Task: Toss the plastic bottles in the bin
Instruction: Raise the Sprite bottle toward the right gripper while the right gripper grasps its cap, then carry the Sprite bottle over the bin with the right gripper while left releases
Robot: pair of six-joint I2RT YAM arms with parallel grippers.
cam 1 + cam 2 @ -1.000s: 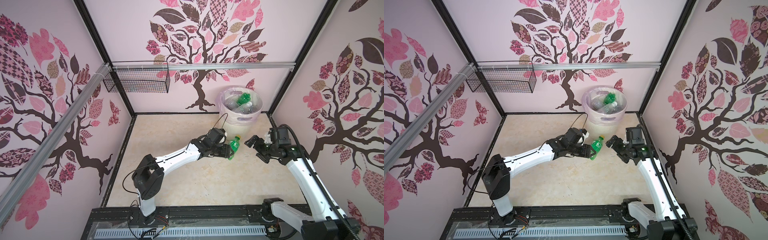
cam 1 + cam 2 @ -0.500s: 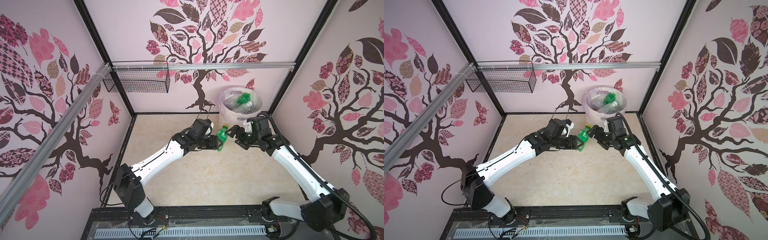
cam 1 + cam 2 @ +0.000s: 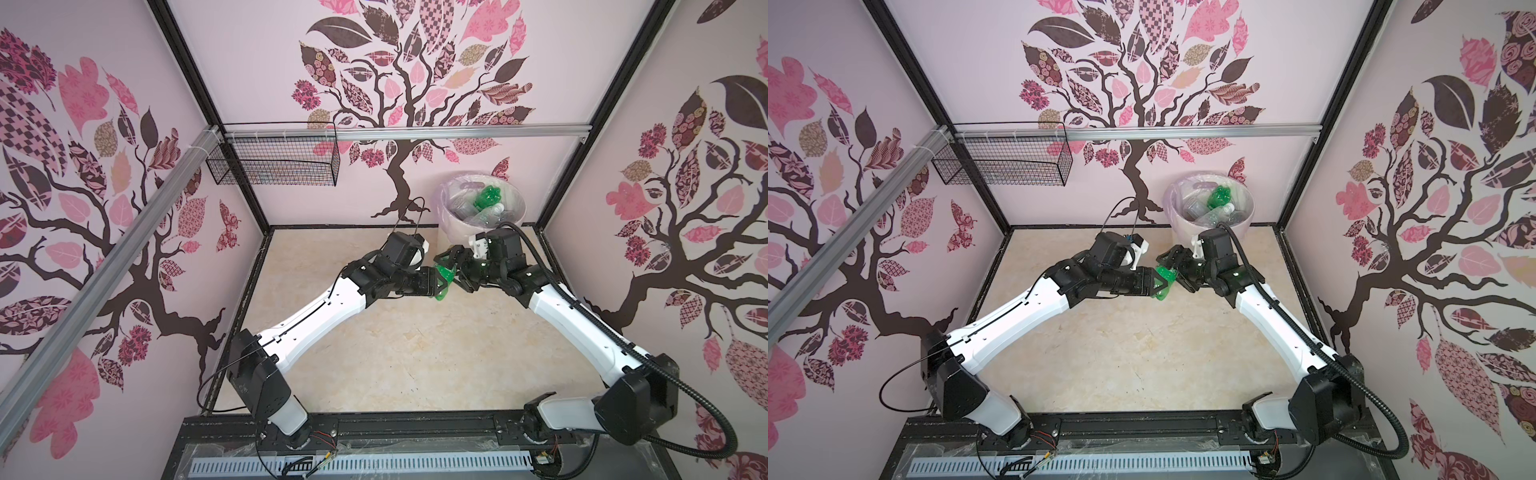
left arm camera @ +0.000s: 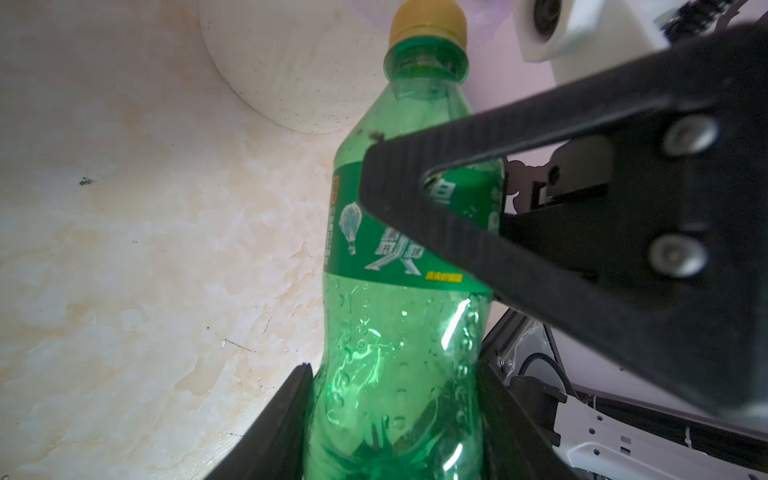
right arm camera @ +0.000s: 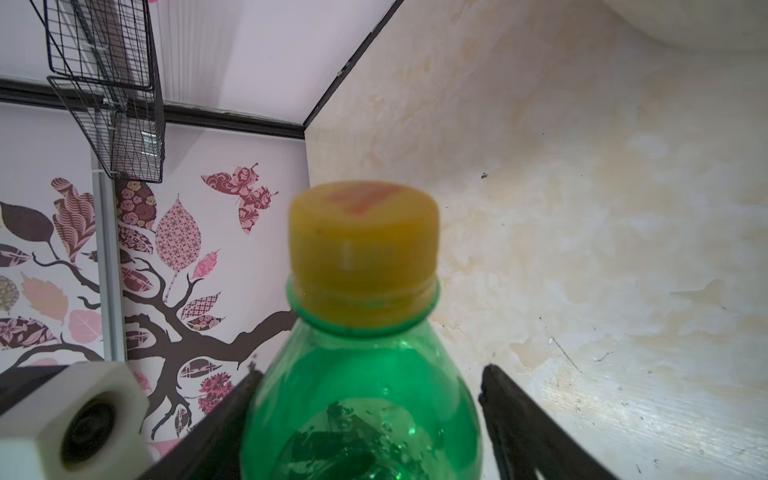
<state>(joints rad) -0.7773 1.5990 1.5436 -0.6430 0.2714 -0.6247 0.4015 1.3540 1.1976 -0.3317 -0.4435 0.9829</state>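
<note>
Green bottle (image 3: pixel 444 279) held over the desk (image 3: pixel 415 353), near the bin (image 3: pixel 451 231).
Left jaws clench its lower body; right jaws straddle its shoulder, still released, with a slim gap on 1 side.

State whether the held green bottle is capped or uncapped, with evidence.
Capped. A yellow cap sits on the neck of the green bottle, plain in both wrist views.

Two grippers meet just in front of the bin (image 3: pixel 451 226): left gripper (image 3: pixel 437 283) clamped on a green bottle (image 3: pixel 445 277), right gripper (image 3: pixel 459 272) spread around the bottle's end nearer the bin; inside the bin, a heap of bottles (image 3: pixel 486 203), one green on top
</note>
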